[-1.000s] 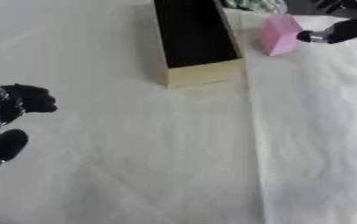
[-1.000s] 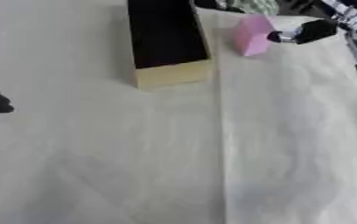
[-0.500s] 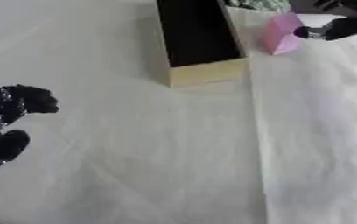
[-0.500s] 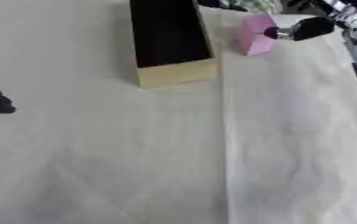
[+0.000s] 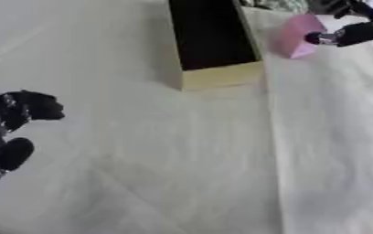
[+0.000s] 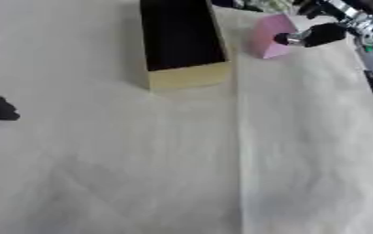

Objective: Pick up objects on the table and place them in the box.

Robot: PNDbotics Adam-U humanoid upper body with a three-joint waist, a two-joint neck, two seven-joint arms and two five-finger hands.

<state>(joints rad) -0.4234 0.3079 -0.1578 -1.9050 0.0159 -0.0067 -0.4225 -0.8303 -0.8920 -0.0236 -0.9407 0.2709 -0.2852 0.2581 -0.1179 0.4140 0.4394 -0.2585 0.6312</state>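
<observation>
Pick-up step: right hand (image 6: 322,33) apparently pinching pink block (image 6: 266,35) near table's (image 5: 182,183) far right corner, beside box (image 5: 214,45). Next: lift, carry left over box. Left hand (image 5: 10,116) idle, curled.

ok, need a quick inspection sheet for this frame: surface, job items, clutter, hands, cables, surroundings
Surface: table under a pale cloth with creases and a lengthwise seam.
Job's things: box, long, open-topped, dark inside, tan walls, at the far centre; pink object just right of it, outside the box.
Clutter: greenish thing at the far edge, cannot make it out.
Hands: right hand at the upper right, a fingertip on the pink object's side, grip not clear; left hand idle at the left edge, fingers curled, holding nothing.
Cables: nothing seen.
Surroundings: nothing seen beyond the table.
</observation>
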